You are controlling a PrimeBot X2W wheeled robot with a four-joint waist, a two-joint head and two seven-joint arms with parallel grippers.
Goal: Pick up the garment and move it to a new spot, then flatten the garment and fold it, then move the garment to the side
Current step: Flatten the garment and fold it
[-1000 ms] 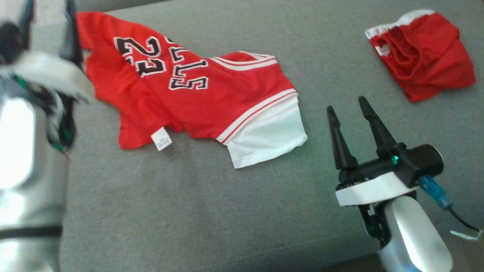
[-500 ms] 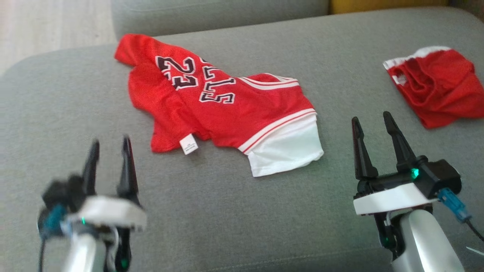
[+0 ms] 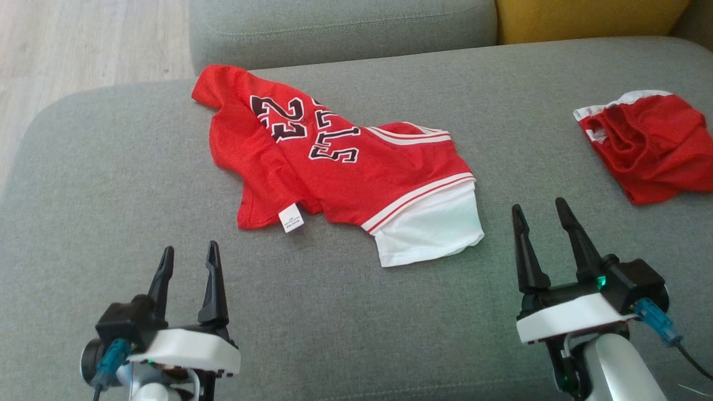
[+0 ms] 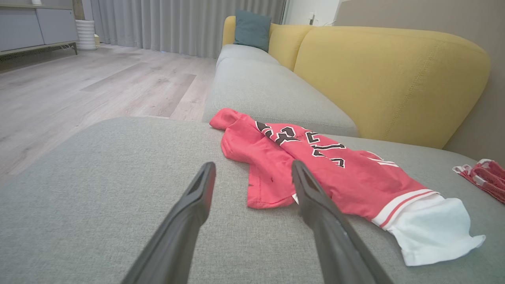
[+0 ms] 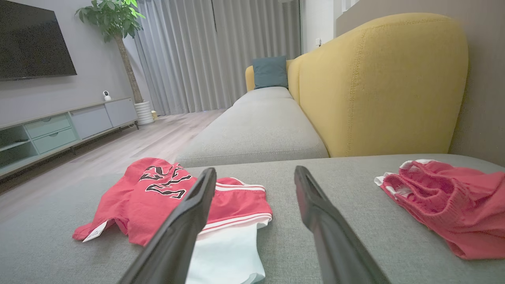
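Observation:
The garment (image 3: pixel 334 167), a red jersey with a black "23" print, striped trim and a white sleeve, lies crumpled on the grey cushion (image 3: pixel 334 317). It also lies ahead in the left wrist view (image 4: pixel 327 169) and at the left in the right wrist view (image 5: pixel 165 197). My left gripper (image 3: pixel 189 256) hovers open at the lower left, nearer than the jersey's tagged hem, with nothing between its fingers. My right gripper (image 3: pixel 540 214) stands open at the lower right, just right of the white sleeve, holding nothing.
Red mesh shorts (image 3: pixel 646 145) with a white waistband lie bunched at the cushion's right (image 5: pixel 446 201). A second grey seat cushion (image 3: pixel 340 28) and a yellow backrest (image 3: pixel 585 16) border the far side. Wooden floor (image 3: pixel 83 44) lies beyond the rounded left edge.
The head camera has tilted, so the whole picture shifted down and right. My left arm has dropped from close to the camera to the lower left, fingers up. The jersey lies as before.

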